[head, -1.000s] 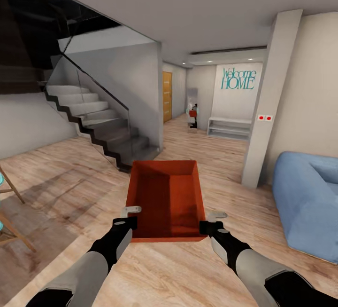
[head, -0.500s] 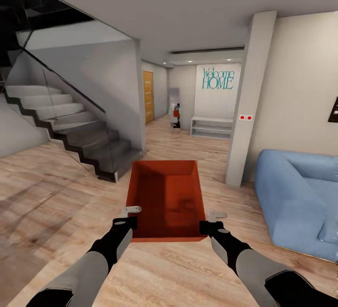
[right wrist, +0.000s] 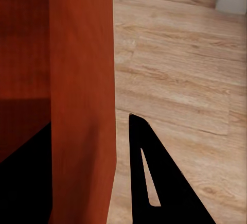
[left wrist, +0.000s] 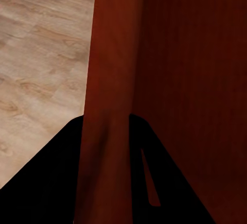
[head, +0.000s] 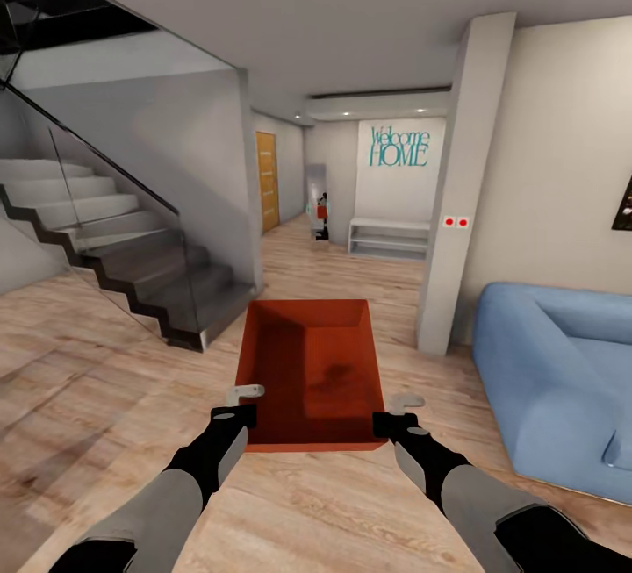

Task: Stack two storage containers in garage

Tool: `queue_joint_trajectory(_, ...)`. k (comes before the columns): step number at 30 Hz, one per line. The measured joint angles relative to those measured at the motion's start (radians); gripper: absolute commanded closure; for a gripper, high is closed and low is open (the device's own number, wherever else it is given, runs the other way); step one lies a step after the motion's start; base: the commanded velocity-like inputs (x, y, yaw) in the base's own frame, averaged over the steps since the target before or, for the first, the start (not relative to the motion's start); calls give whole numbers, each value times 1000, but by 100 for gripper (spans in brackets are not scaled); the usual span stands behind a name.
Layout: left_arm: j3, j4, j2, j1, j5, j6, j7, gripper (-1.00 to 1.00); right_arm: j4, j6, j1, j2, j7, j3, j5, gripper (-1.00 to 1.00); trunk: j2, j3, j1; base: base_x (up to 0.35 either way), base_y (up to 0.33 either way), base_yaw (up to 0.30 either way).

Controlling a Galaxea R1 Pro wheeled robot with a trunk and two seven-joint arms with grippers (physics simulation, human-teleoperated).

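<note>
Living room, in transit | storage container (head: 314, 376) carried level ahead of the chest over wood-plank floor (head: 105, 354) | left gripper (head: 239, 404) and right gripper (head: 397, 411) each clamp a side wall | best kept level, steering between staircase (head: 132, 270) and sofa (head: 562, 371).

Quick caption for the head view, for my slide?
Both grippers carry a red storage container over the living room's wood floor, staircase ahead.

container (head: 313, 376) between claws, stairs (head: 123, 261) left, sofa (head: 557, 376) right
</note>
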Motion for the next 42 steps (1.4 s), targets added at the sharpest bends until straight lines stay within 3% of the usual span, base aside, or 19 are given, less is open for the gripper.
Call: queue_joint_trajectory(42, 5, 2, -1, 0, -7, 0, -2, 100, 2, -2, 0, 0, 0, 4, -6, 100, 0, 0, 0, 324, 0, 0)
